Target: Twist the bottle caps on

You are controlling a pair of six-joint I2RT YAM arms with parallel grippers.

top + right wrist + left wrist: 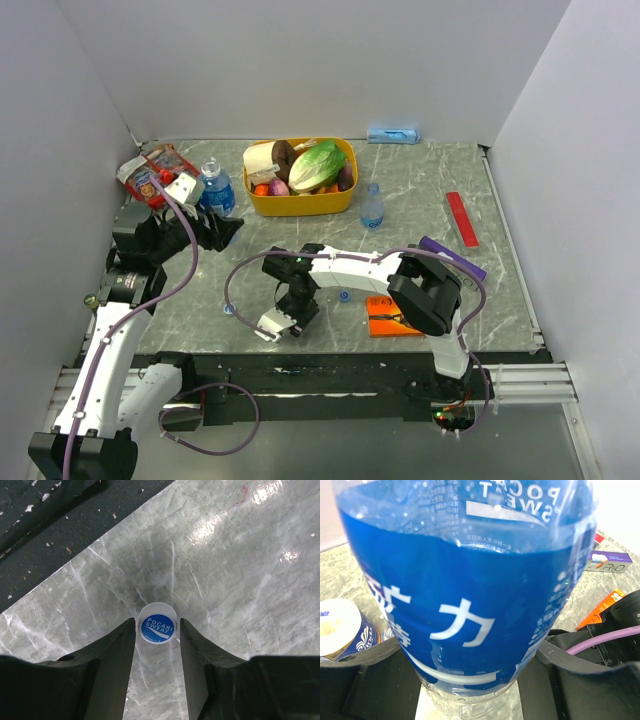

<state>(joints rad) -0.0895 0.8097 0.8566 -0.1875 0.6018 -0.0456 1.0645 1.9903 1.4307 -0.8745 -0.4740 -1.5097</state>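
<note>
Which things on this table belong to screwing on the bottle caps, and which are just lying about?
Job: bottle in the left gripper; standing bottle; cap between the right gripper's open fingers; central loose cap; leftmost loose cap.
Lying about: yellow tub of vegetables; red snack packet; red strip; orange packet; purple box; light-blue box lying at the back.

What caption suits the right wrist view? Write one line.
Right gripper about to pinch a blue-topped bottle cap on the marble table.
</note>
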